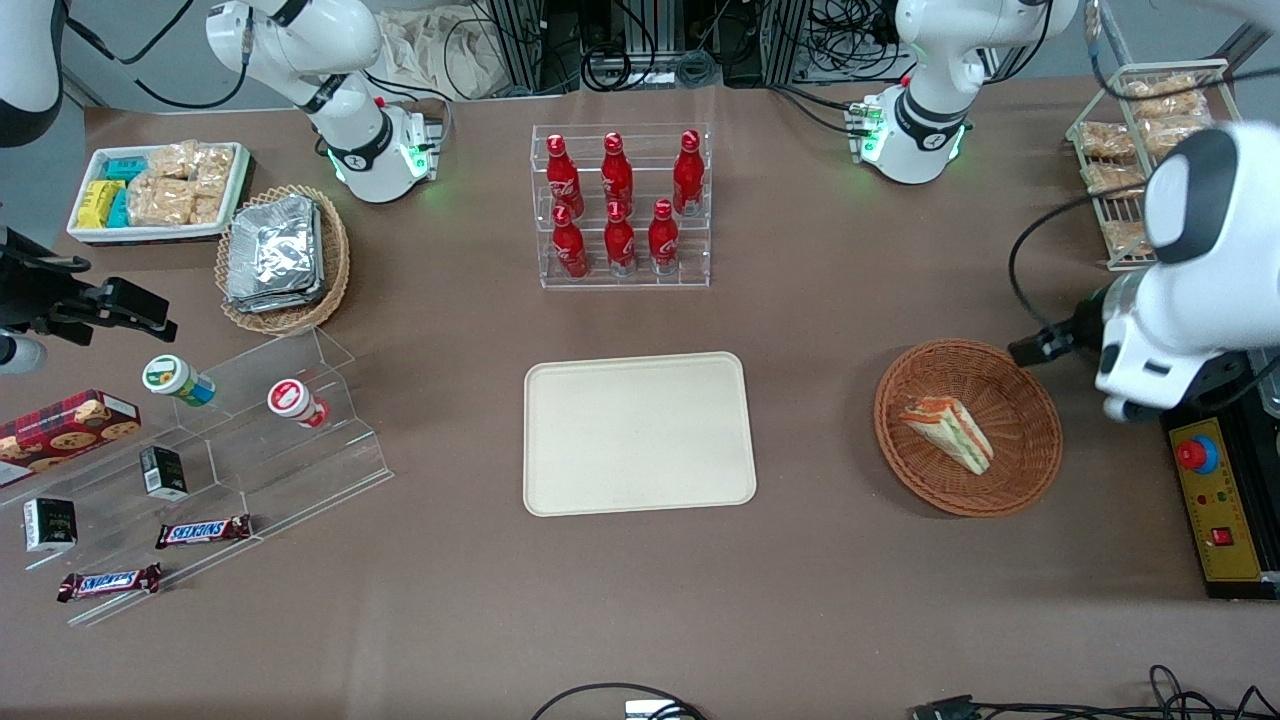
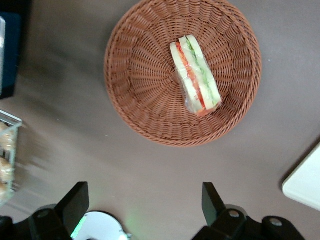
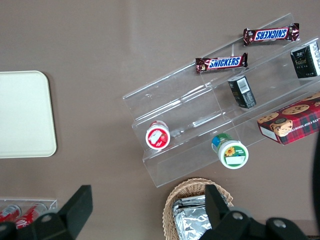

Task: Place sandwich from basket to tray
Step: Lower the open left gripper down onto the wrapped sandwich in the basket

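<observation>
Front view: the sandwich point(image 1: 948, 433) lies on its side in the basket point(image 1: 1030, 470), which sits on the table toward the working arm's end, well apart from the tray point(image 1: 640, 432) at the table's middle. The tray is bare. The left arm hangs above the table edge just beside the basket; its gripper is in view here. The step in hand looks like the approach, with nothing yet grasped.

Left wrist view: the gripper point(image 2: 145, 210) hovers above bare table just outside the basket's point(image 2: 145, 100) rim, its fingers point(image 2: 76, 204) spread wide and holding nothing. The sandwich point(image 2: 196, 76) rests near the basket's middle, filling edge up, apart from the fingers. A corner of the tray point(image 2: 306, 186) shows nearby. The next move likely calls for shifting over the wedge, lining the fingers across its bread faces, then descending.

Right wrist view: only the tray's point(image 3: 25, 115) end shows; no sandwich, no left gripper.
</observation>
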{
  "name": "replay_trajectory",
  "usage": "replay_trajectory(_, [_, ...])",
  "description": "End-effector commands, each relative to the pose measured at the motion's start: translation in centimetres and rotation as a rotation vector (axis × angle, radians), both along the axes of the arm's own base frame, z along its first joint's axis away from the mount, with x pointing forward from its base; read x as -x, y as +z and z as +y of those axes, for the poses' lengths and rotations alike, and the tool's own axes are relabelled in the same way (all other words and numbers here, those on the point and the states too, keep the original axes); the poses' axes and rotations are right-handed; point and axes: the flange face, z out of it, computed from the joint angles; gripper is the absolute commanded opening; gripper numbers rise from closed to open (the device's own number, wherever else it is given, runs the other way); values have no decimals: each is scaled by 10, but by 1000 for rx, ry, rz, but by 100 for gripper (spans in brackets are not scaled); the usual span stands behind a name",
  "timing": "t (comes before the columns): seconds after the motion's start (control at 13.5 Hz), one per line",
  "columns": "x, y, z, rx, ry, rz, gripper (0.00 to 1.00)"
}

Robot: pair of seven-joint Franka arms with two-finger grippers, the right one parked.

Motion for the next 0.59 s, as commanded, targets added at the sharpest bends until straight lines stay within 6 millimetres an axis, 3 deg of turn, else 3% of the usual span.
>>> replay_trajectory(0.0, [-15, -28, -1, 14, 91, -2, 100])
replay_trajectory(0.52, [-40, -113, -2, -24, 244, -5, 100])
